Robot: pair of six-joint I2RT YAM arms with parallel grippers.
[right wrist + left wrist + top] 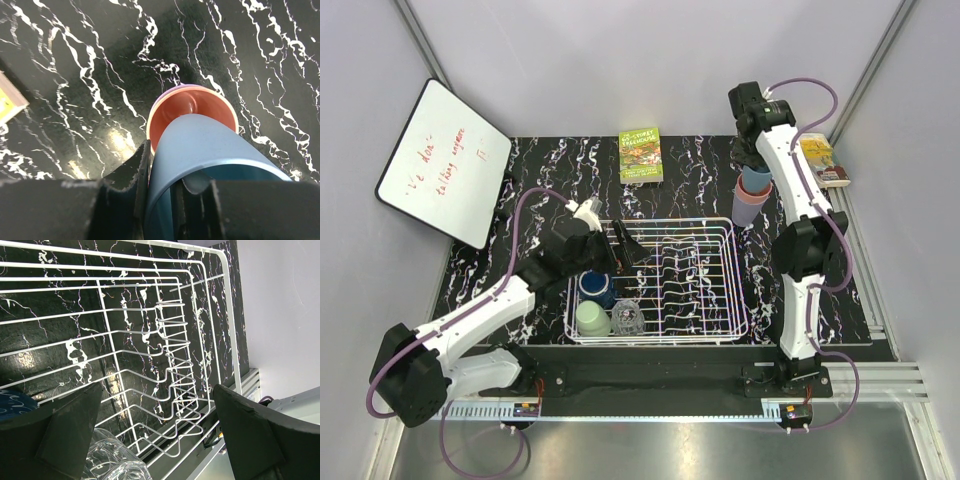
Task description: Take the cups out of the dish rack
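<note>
Near side first: the left gripper (pixel 628 245) hangs over the left half of the white wire dish rack (pixel 715 300), jaws spread wide and holding nothing. Back toward that arm's base, three cups sit in the rack's near-left corner: a dark blue tumbler (pixel 595 287), a pale green tumbler (pixel 592 320) nearer the edge, and a clear glass tumbler (pixel 628 318) just beside the green one. From the wrist, the glass (pixel 112 460) lies right under the gripper, close by one finger (pixel 70 435), with the row of upright tines running off ahead. Farther back, past the rack's far-right corner, the right gripper (pixel 162 190) is clamped on the wall of a light blue plastic tumbler (pixel 210 150), one finger outside, the other inside the mouth. Directly below it a salmon pink tumbler (pixel 192 107) stands mouth up on the black marbled table (pixel 75 60), nested in a lavender tumbler (pixel 165 94) whose outer side shows below the pink rim. Whether the blue one touches the pink, I cannot tell. Beyond, to that gripper's left, lies a green paperback book (pixel 641 155), and a whiteboard (pixel 445 160) leans far left.
</note>
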